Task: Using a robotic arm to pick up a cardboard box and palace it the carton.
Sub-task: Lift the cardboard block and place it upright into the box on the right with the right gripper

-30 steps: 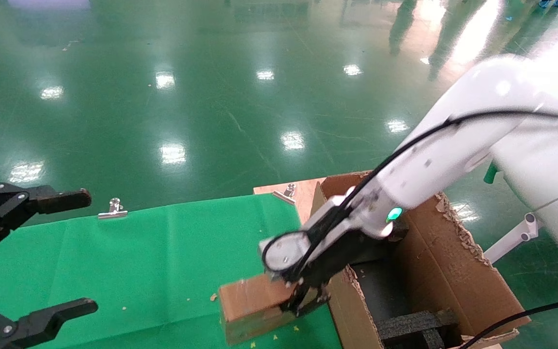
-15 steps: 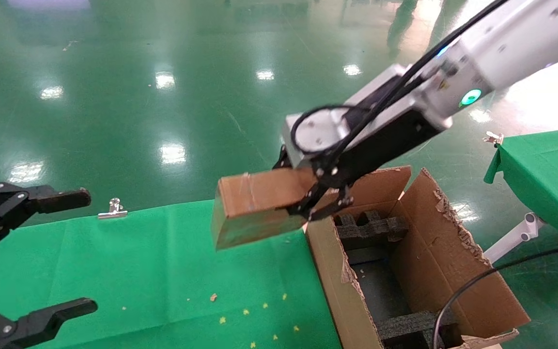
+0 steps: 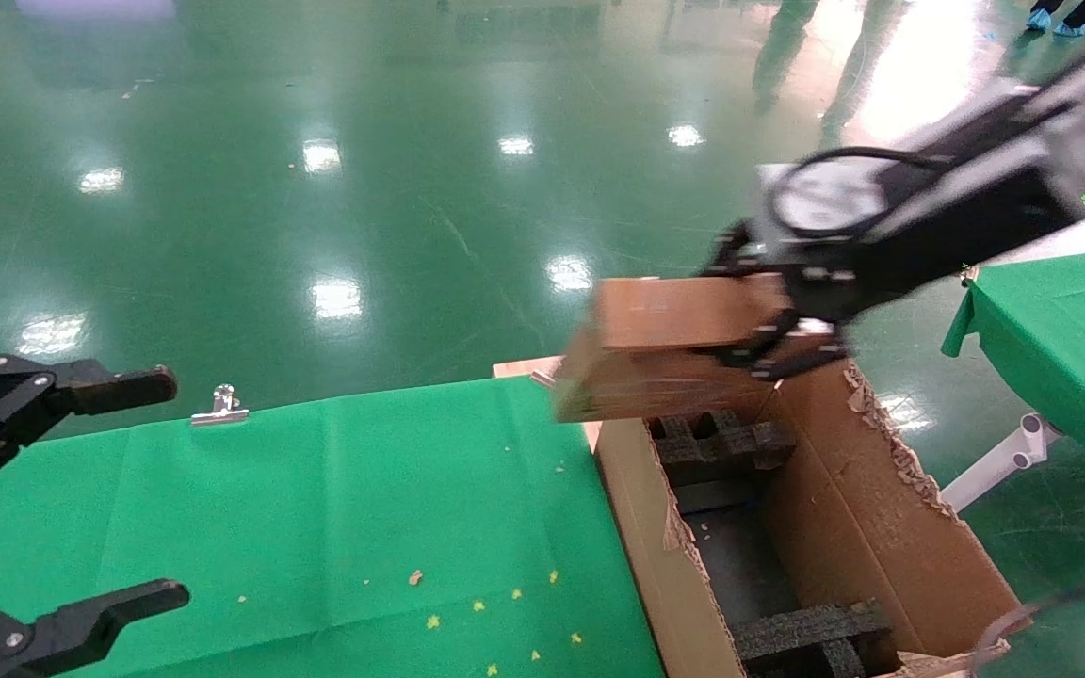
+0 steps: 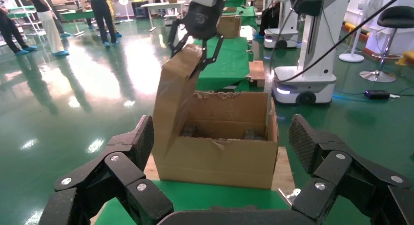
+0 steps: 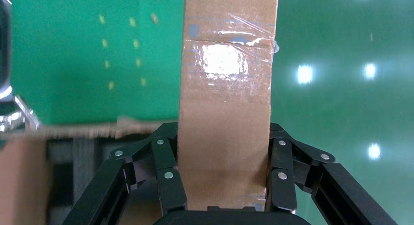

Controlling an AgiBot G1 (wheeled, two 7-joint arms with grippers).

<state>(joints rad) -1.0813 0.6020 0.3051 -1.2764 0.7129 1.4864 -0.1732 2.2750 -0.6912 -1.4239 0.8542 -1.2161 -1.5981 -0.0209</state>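
Right gripper [image 3: 773, 330] clamped on cardboard box [image 3: 665, 348]: flat, brown, glossy tape strip across top. Carton [image 3: 882, 527] just below. Left gripper [image 3: 81, 490] spread wide, idle.

This is a large indoor robotics test hall or lab floor, not a home or a shop. A glossy green-painted floor [image 3: 364, 188] spreads wide in the head view and mirrors rows of ceiling lights. Work tables draped in green cloth [image 3: 316, 508] have the fabric pinned down with silver binder clips [image 3: 218, 405]. In the left wrist view, a white wheeled robot base with a tall column and trailing black cables [image 4: 312, 64] stands beside more green-covered tables [image 4: 227, 64]. People in blue shoe covers [image 4: 46, 25] stand farther off, and a black swivel stool [image 4: 390, 44] and a white pedestal fan [image 4: 359, 25] sit along the edge.
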